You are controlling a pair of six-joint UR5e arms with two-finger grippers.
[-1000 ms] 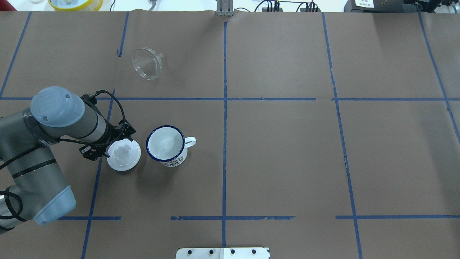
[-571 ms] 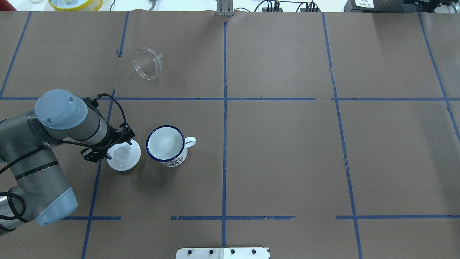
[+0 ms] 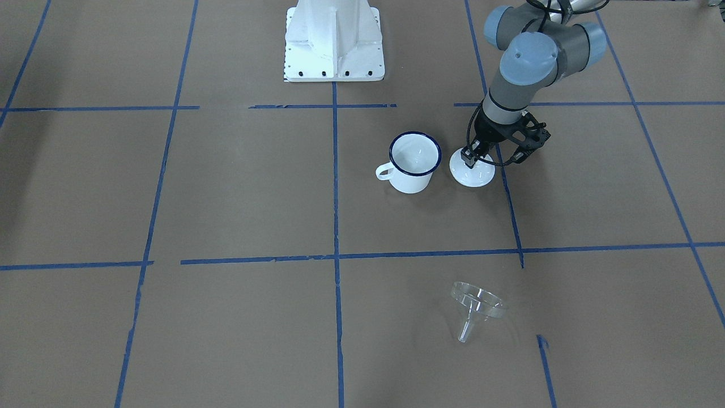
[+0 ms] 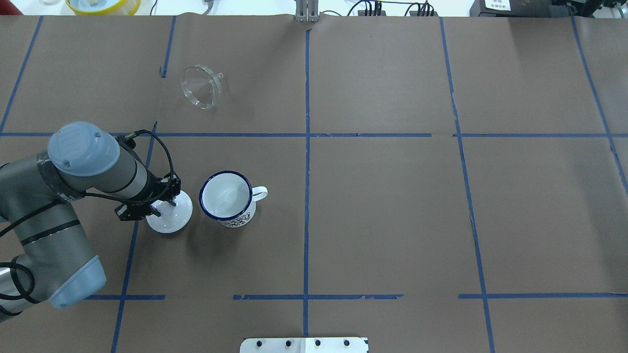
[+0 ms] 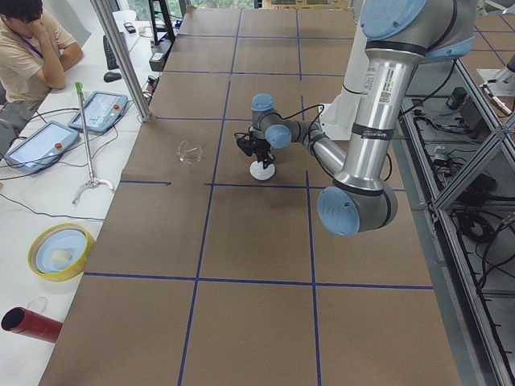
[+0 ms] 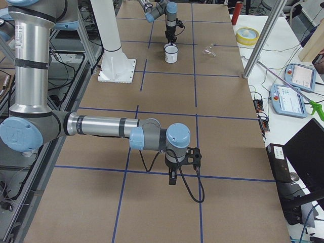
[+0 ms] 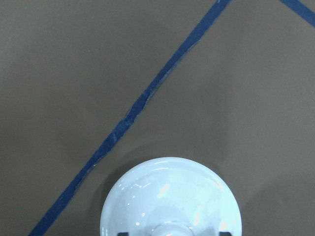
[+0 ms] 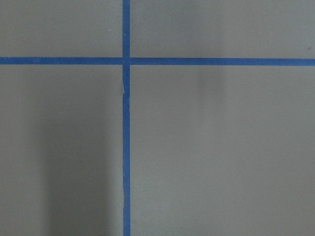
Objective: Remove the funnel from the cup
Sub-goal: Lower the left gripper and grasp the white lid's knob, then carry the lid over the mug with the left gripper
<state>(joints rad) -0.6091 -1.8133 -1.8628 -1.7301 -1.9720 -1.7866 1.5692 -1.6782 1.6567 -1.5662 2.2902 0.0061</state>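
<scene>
The clear funnel point(image 4: 201, 87) lies on its side on the table at the far left, well apart from the cup; it also shows in the front view point(image 3: 476, 309). The white cup point(image 4: 226, 198) with a dark blue rim stands upright with nothing in it, handle to the right. My left gripper point(image 4: 162, 203) is right over the white lid point(image 4: 175, 219) beside the cup, open, with its fingertips point(image 7: 124, 233) on either side of the knob. My right gripper point(image 6: 172, 178) hangs above bare table far from these; it is wide open.
The white lid point(image 3: 471, 174) sits just left of the cup on the brown paper with blue tape lines point(image 4: 306, 162). The robot base point(image 3: 334, 39) stands at the near edge. A yellow bowl point(image 4: 103, 5) is off the table's far left corner.
My left gripper has shifted slightly right and down over the lid, so it now covers the knob. The cup, lid and funnel have not moved.
</scene>
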